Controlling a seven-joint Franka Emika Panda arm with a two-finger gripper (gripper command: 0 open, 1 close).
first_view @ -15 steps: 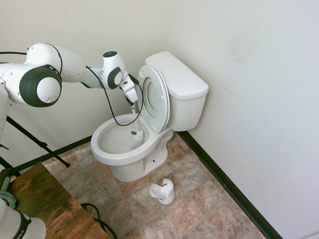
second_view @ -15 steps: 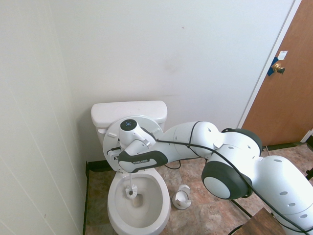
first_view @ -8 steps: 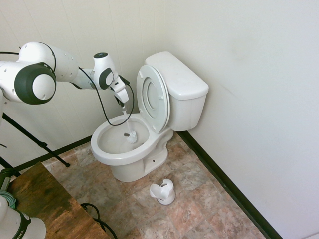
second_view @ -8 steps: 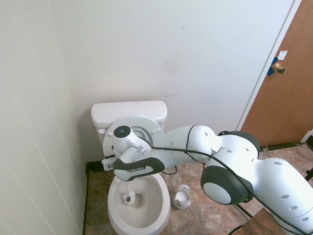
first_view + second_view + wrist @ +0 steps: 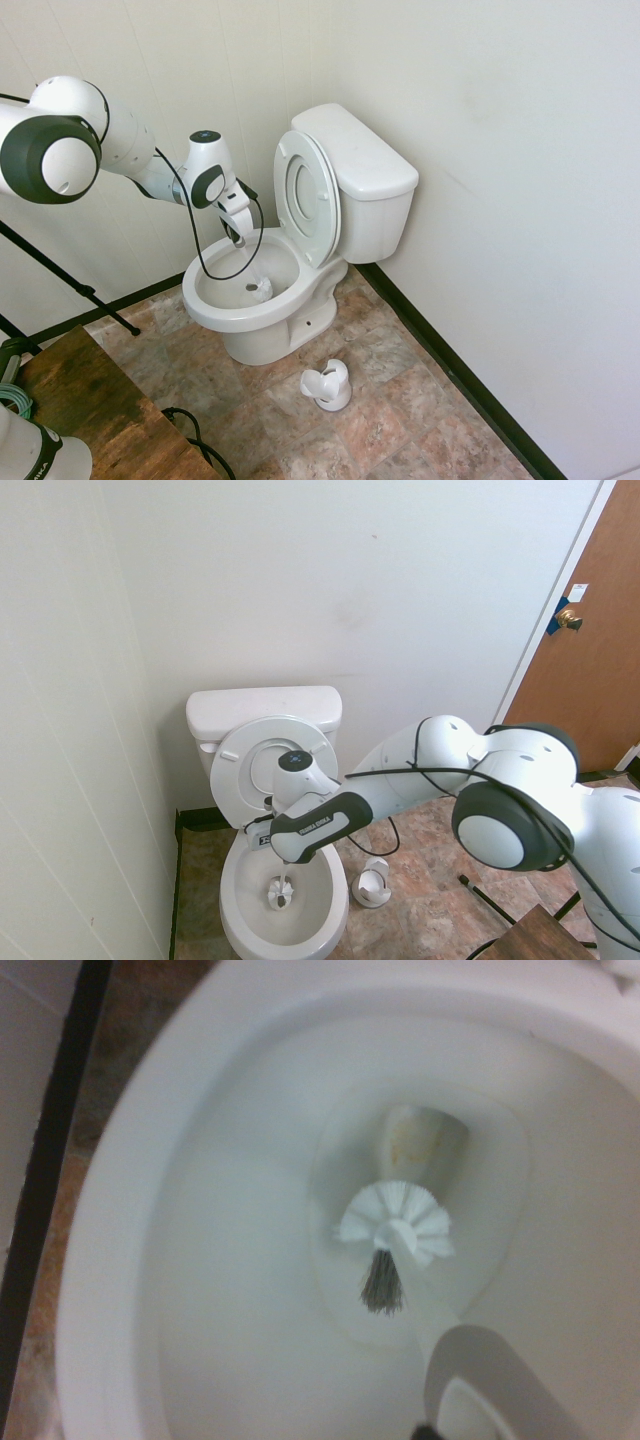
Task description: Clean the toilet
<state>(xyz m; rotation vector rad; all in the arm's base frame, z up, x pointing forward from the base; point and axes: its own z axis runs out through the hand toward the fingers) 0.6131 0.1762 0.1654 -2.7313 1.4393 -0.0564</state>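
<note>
A: Room and floor?

B: Small white-walled bathroom, brown mottled tile floor point(image 5: 400, 400). Nearest the camera, low centre of the first exterior view, a white brush holder point(image 5: 328, 385) stands on the tiles, apart from the bowl.

A: Task object?

B: The toilet point(image 5: 300, 250) sits mid-frame, seat and lid raised against the tank.

A: Your jaws?

B: My gripper point(image 5: 238, 232), over the bowl, is pinched tight on the toilet brush point(image 5: 260, 290); its head is down inside the bowl.
</note>
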